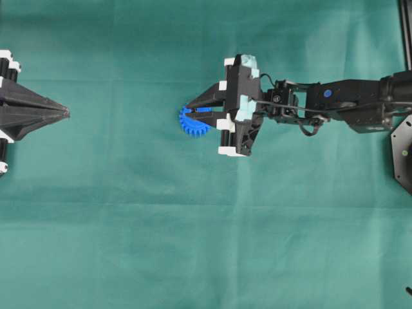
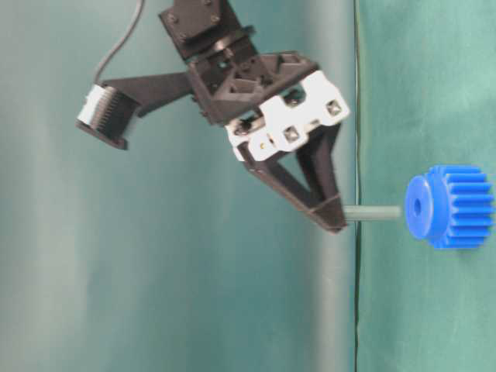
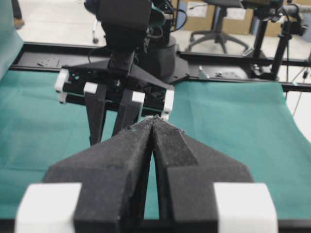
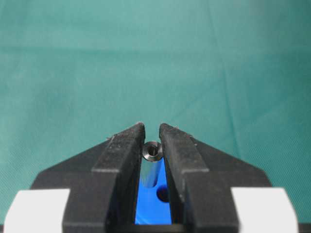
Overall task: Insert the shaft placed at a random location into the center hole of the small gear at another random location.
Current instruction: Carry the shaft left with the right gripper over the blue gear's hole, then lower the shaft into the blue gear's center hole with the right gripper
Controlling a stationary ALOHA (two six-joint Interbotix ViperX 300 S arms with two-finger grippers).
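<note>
Right claw is clamped on the shaft, which sits pinched between the two black fingertips with its shiny hollow end facing the wrist camera. In the table-level view the shaft sticks out of the claw tip and points at the gear; its free end looks to be just at the hub face beside the hole, but the view is too soft to tell whether it touches or has gone in. Overhead, the right claw is over the gear, which lies on the green worktop a little left of middle, its teeth showing below and left of the fingertips. From the right wrist, blue gear fills the gap under the fingers, a dark hole in it showing beside the shaft. Left claw sits at the left edge, well apart from the gear, its tips pressed together with nothing between them.
</note>
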